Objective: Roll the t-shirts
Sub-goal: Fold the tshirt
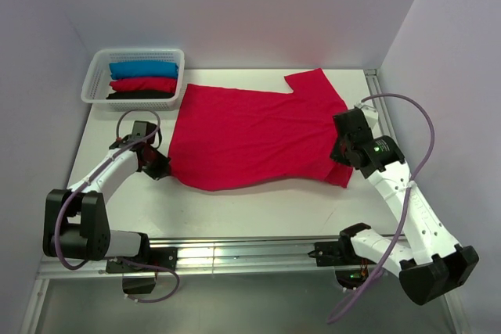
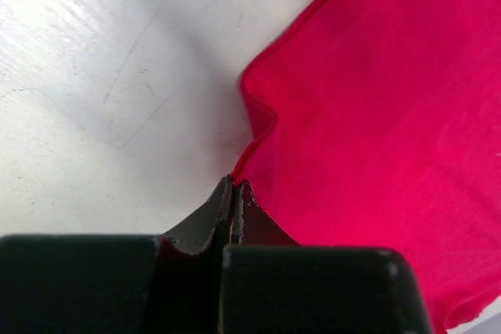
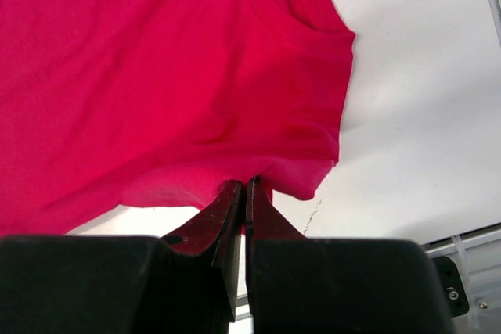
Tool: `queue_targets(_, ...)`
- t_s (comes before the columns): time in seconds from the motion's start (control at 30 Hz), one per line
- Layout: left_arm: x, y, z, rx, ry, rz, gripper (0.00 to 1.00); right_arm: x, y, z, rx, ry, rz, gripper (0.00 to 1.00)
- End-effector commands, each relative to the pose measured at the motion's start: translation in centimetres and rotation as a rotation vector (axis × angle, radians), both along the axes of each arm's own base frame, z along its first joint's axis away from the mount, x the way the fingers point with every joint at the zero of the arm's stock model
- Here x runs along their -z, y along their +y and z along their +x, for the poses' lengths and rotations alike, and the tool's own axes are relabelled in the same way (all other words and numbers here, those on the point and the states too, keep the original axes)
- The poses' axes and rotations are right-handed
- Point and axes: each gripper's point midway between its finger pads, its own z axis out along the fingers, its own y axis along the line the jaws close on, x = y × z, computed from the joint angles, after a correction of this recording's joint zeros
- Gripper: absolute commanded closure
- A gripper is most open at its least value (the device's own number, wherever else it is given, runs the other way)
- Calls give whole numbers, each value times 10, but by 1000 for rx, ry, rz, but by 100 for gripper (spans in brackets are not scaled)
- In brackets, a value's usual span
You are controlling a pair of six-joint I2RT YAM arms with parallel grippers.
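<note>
Left pincer (image 2: 235, 187) is clamped on a hem corner of the red shirt (image 1: 250, 134). Right pincer (image 3: 245, 187) nips its shoulder edge, cloth's near side lifted off the desk (image 1: 258, 209).

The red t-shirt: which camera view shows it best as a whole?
The top external view: almost the whole red t-shirt is in view, spread out. The wrist views show only the edges pinched by the left gripper and the right gripper.

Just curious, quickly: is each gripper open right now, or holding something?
Left gripper: closed, pinching an edge of the red t-shirt.
Right gripper: closed, pinching the same red t-shirt's opposite edge.
</note>
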Motion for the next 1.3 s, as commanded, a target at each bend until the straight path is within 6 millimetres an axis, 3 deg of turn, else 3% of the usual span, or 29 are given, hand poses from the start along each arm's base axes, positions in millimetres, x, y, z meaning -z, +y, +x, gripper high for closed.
queue_targets(0.0,-17,-2,11,9,-34,-19,100,-19,1,19,7,-73,17,100)
queue_targets(0.4,-25,4,23,1,-62,-20,100,-34,-15,40,84,-98,0,100)
queue_targets(0.7,-42,7,44,1,-106,-19,100,-24,-26,52,132,-78,-25,100)
queue_targets(1.27,-46,10,74,-11,-127,-42,100,-14,-36,68,185,-55,-32,100)
